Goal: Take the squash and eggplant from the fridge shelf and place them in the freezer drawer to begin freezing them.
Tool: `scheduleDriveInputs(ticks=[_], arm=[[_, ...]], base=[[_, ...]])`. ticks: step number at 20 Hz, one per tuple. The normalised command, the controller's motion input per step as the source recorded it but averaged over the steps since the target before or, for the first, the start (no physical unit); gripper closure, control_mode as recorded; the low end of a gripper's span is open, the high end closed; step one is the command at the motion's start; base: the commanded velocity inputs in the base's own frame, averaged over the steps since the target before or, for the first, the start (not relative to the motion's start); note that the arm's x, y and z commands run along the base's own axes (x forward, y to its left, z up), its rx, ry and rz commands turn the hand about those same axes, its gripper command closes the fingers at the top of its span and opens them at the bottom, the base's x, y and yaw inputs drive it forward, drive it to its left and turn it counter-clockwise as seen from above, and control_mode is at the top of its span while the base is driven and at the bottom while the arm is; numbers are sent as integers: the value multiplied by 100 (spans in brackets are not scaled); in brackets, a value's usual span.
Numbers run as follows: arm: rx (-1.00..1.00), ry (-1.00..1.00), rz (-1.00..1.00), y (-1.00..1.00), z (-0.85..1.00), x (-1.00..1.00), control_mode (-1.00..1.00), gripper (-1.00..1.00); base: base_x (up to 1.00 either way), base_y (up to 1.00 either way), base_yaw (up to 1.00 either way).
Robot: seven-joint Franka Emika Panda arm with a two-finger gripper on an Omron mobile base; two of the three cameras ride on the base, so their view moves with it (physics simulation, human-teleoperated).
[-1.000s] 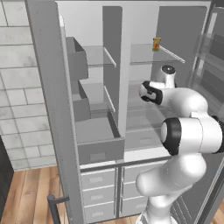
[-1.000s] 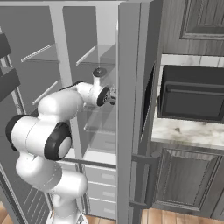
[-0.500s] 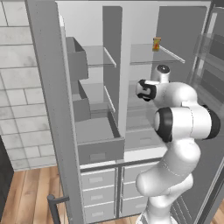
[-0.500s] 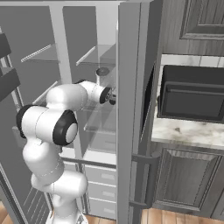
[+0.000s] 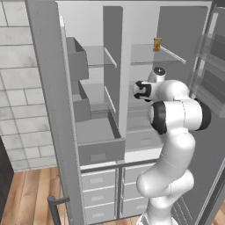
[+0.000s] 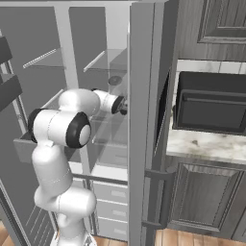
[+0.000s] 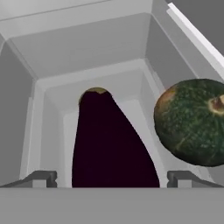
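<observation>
Inside the pale grey fridge shelf (image 7: pixel 87 48), the glossy purple-black eggplant (image 7: pixel 109 144) was framed between released fingers (image 7: pixel 41 178), the mottled dark green squash (image 7: pixel 192 122) beside; closing was judged next.

In the hand view, the eggplant (image 7: pixel 111 144) fills the lower centre of the frame, and its lower end is cut off behind the bottom band. The squash (image 7: pixel 192 122) at the right is clipped by the right edge. The two fingertips (image 7: pixel 41 178) show as low stubs at the bottom corners, their bases hidden. In the left base view, the tool (image 5: pixel 139 90) at centre frame is too small to show how its jaws stand. In the right base view, the fridge door edge covers its tip.
</observation>
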Motion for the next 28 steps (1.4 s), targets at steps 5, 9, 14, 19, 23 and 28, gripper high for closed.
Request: scheduleDriveInputs(ticks=[5, 9, 14, 19, 23, 28], arm=[[0, 0, 0, -1, -12, 23, -100, -100], [0, 0, 0, -5, -26, 2, -100, 100], [0, 0, 0, -2, -10, 0, -100, 100], [0, 0, 0, 0, 0, 0, -100, 100], [0, 1, 0, 0, 0, -30, -100, 100], [0, 0, 0, 0, 0, -60, -100, 100]], base=[[0, 0, 0], [0, 0, 0], [0, 0, 0], [0, 0, 0], [0, 0, 0], [0, 0, 0]])
